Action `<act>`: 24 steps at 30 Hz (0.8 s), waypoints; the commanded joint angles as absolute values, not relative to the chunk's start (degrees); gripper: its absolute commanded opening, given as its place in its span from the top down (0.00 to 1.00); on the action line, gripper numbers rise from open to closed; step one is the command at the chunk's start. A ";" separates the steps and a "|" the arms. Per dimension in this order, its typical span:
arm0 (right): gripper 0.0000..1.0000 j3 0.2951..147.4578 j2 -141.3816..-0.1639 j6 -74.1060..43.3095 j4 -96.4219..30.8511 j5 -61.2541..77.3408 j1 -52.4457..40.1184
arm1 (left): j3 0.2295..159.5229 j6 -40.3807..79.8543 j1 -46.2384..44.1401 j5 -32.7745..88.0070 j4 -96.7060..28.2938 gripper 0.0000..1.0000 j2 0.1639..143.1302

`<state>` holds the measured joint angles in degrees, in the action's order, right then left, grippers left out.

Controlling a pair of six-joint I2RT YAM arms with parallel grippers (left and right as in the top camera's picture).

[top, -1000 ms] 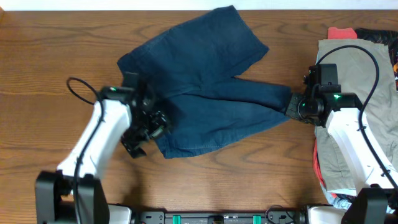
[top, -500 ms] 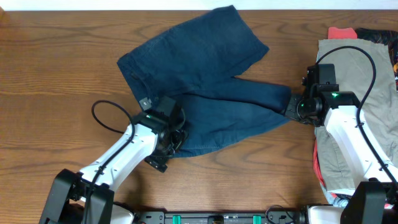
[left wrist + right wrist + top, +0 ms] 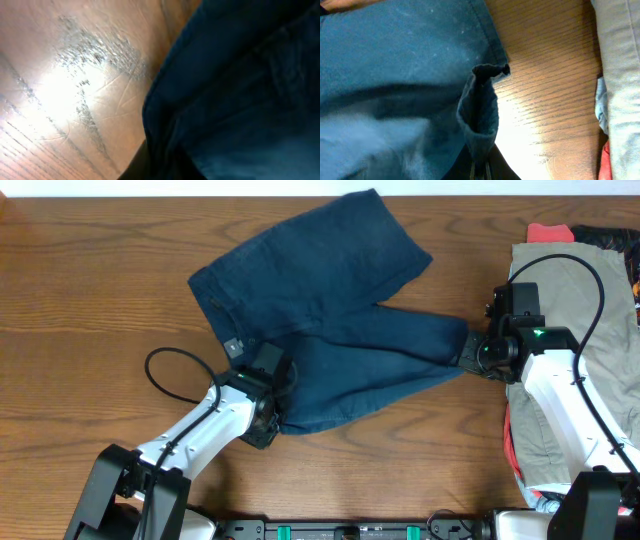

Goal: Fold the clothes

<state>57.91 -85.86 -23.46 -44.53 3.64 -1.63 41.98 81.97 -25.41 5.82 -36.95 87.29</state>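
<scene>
The dark navy shorts (image 3: 330, 310) lie spread across the middle of the table, one leg toward the back and the other stretched out to the right. My left gripper (image 3: 272, 420) is at their near-left corner, shut on the fabric. In the left wrist view, the shorts' edge (image 3: 240, 90) runs down into the gripper (image 3: 160, 170). My right gripper (image 3: 470, 352) is shut on the hem of the right leg. The right wrist view shows a pinched fold of denim (image 3: 480, 115) rising from the gripper (image 3: 480, 172).
A pile of other clothes sits at the right edge: a khaki-grey garment (image 3: 560, 290) on top, red fabric (image 3: 548, 232) and dark fabric (image 3: 610, 238) behind it. The right arm reaches over this pile. Bare wood (image 3: 90, 280) lies left of the shorts.
My left arm came down onto the shorts' near-left corner and its jaws closed on the fabric. The right arm and its hold have not changed.
</scene>
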 commanded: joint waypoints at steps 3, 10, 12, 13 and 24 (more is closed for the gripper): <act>0.99 58.28 -86.26 -23.70 -44.51 2.81 -1.63 | 41.50 73.63 -25.30 3.38 -37.71 0.94 87.72; 0.99 58.30 -85.23 -21.10 -45.71 3.01 -1.45 | 44.93 61.87 -25.32 3.38 -51.79 0.94 80.64; 0.99 58.33 -84.07 -20.86 -46.02 3.40 -1.39 | 46.63 59.44 -25.36 3.86 -57.10 0.94 76.97; 0.99 58.35 -83.33 -20.56 -46.17 3.51 -1.39 | 47.42 58.72 -25.39 4.16 -59.53 0.94 75.11; 0.99 60.34 -67.55 -15.77 -51.77 6.28 1.17 | 54.89 56.18 -25.47 7.40 -70.19 0.94 52.16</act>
<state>58.15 -70.61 -19.84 -51.16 7.18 -0.16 53.08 57.91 -25.63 7.81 -69.21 56.31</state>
